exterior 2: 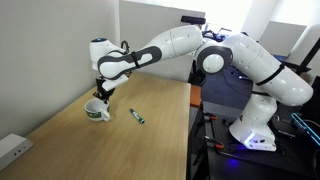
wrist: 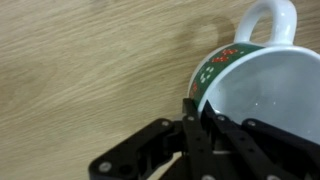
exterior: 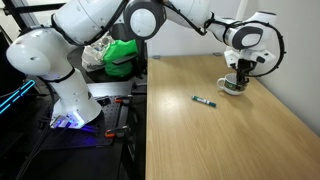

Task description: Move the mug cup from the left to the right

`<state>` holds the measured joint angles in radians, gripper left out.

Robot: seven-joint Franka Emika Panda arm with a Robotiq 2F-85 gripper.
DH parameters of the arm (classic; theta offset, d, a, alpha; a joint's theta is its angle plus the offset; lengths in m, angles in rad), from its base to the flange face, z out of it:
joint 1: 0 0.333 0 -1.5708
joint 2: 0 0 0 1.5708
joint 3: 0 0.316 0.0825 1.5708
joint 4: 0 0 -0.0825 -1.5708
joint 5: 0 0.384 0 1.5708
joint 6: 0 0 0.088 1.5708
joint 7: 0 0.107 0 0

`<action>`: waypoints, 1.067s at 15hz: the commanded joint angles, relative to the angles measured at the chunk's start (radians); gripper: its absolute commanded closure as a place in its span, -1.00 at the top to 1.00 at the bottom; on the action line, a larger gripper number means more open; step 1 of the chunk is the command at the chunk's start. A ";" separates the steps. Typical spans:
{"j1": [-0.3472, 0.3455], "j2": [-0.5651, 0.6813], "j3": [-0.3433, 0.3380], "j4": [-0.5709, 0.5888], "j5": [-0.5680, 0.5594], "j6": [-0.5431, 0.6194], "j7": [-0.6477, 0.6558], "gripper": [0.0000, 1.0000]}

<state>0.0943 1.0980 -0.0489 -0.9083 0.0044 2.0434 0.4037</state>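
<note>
On wooden table (exterior: 230, 130): white mug cup (wrist: 265, 95), green band, small handle; gripper (wrist: 202, 112) pinching its rim.

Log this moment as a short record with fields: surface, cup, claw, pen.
table: light wood
mug cup: white with a green band, upright on the table
claw: at the cup's rim, fingers seemingly either side of the wall; clamped on it
marker pen: dark, lying flat on the table, apart from the cup
</note>
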 commanded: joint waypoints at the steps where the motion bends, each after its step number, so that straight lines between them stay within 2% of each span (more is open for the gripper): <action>1: -0.036 -0.002 -0.002 0.020 0.040 0.004 0.030 -0.95; 7: -0.094 -0.011 -0.006 -0.006 0.085 0.035 0.063 -0.95; 16: -0.143 -0.040 -0.013 -0.055 0.101 0.108 0.129 -0.95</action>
<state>-0.0404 1.1044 -0.0578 -0.9151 0.0871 2.1099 0.4939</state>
